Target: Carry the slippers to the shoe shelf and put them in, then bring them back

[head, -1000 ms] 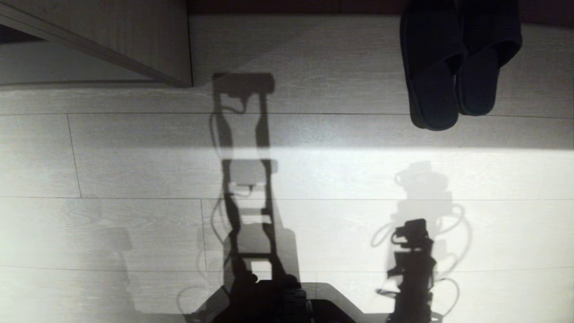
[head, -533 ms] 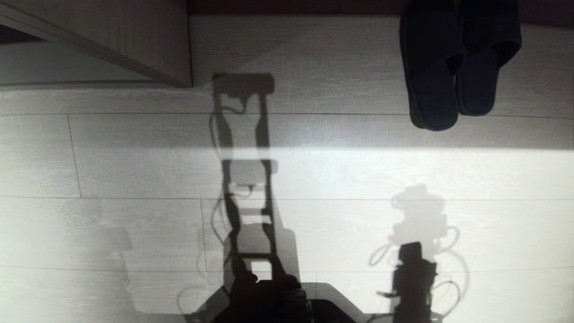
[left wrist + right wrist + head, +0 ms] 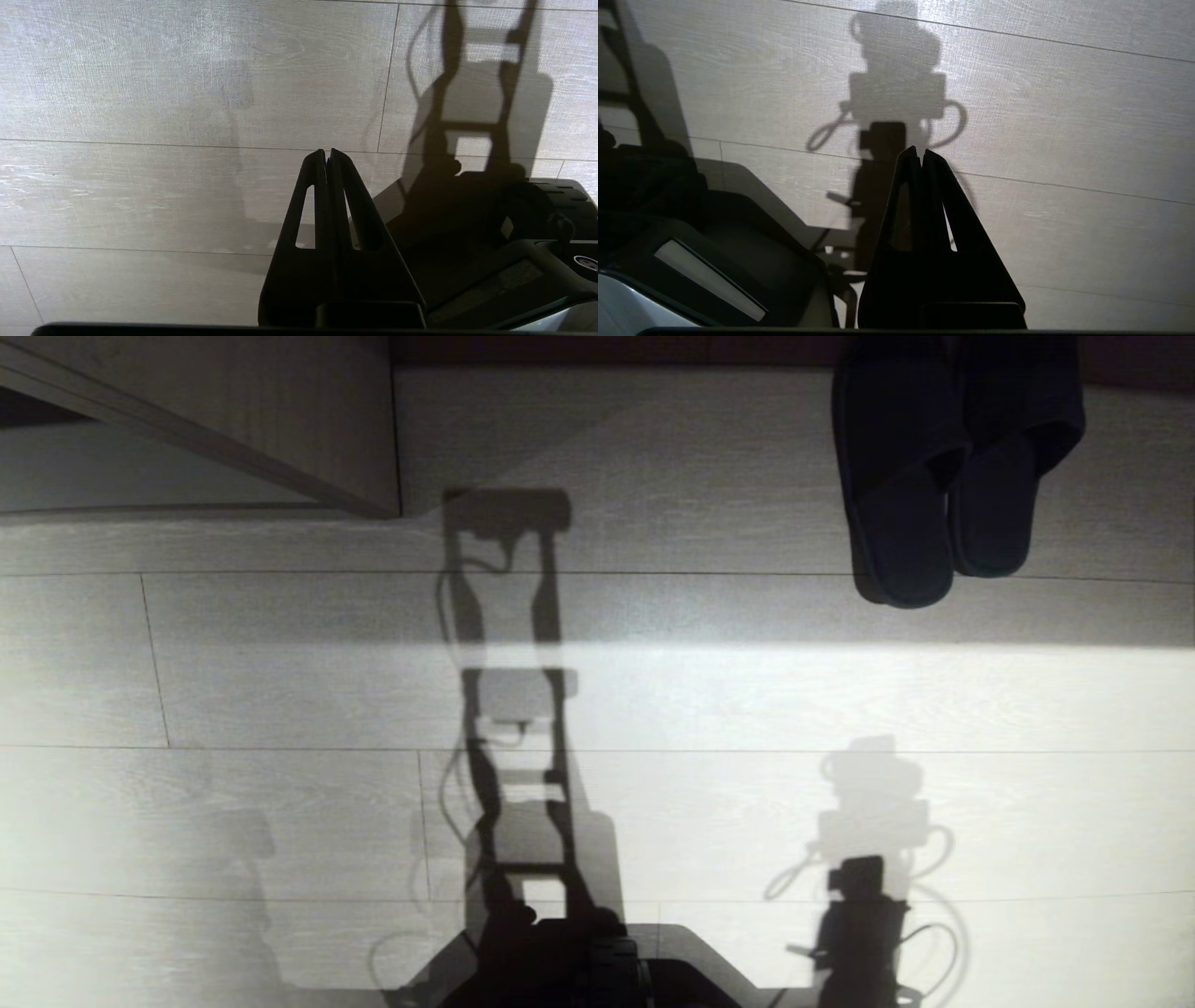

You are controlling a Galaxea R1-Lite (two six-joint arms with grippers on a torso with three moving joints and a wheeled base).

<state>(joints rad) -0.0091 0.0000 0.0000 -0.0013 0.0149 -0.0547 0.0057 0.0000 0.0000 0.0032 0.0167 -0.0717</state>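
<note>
Head view only: pair of flat, dark navy-black backless fabric slippers (image 3: 952,467) lying side by side and touching on the pale grey wood-grain plank floor (image 3: 280,653), far right of the view, toes against a dark brown strip along the far edge, heels toward the robot. Far left in the same view: corner of a pale wood-grain board panel with a slanted edge (image 3: 280,420); not enough shows to tell whether it belongs to the shoe shelf. Neither wrist camera picks up the slippers or that panel; each sees only floor planks, shadows and part of the robot's dark base (image 3: 523,219). Right gripper (image 3: 921,154): black tapered fingers pressed together at the tips, nothing between them, hanging over bare floor, touching nothing; in the head view only the arm's dark shadow on the floor shows, low on the right (image 3: 864,896), well apart from the slippers. Left gripper (image 3: 327,154): fingers likewise closed tip to tip, empty, over bare floor beside the base; outside the head view.
</note>
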